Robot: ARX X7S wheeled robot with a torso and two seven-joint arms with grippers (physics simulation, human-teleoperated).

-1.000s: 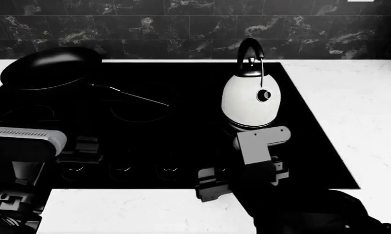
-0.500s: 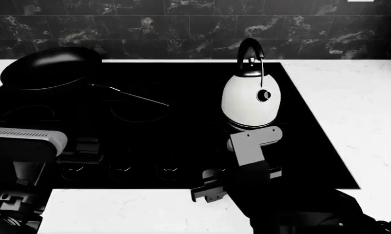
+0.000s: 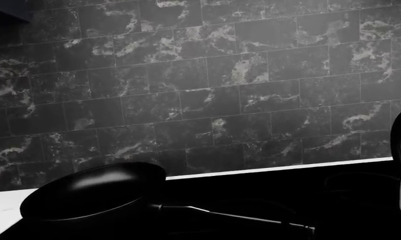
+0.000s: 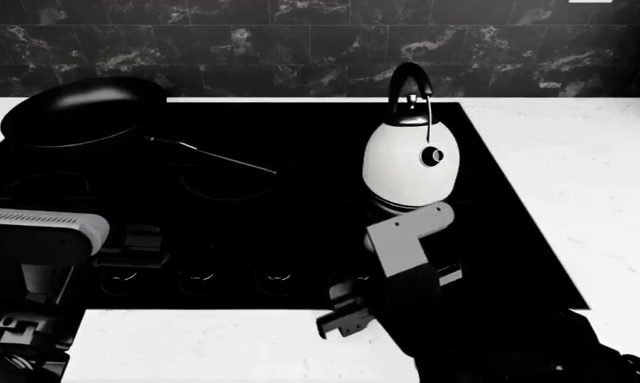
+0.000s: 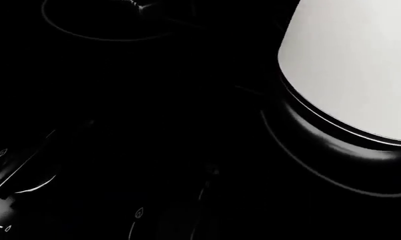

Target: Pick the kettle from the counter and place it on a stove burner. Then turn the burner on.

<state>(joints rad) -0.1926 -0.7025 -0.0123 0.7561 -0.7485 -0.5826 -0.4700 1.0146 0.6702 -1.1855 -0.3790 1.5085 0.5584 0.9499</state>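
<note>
**Kettle on cooktop, right arm low in front of it**

Kettle (image 4: 411, 163) stands upright on the glossy black cooktop (image 4: 298, 207), right-hand rear area, handle arched toward the tiled backsplash (image 4: 192, 40). In the right wrist view its white body (image 5: 354, 65) and black base band sit inside a faint grey ring, the stove burner (image 5: 300, 165); base looks flat on the glass.

Right gripper (image 4: 405, 231): pale bracket and dark wrist just in front of the kettle, over the cooktop's near half, not touching the kettle. Fingers not distinguishable against the black; cannot tell whether they are spread or closed.

Left gripper (image 4: 128, 243): dark mass at the cooktop's near left edge, behind a pale ribbed housing. Jaw spacing unreadable. Nothing seen in it.

Frying pan (image 4: 80, 112) rests at the rear left, handle pointing toward the middle of the cooktop; well apart from the kettle.

Small control marks (image 4: 198, 277) line the cooktop's front strip. White counter (image 4: 586, 175) flanks it to the right.
</note>
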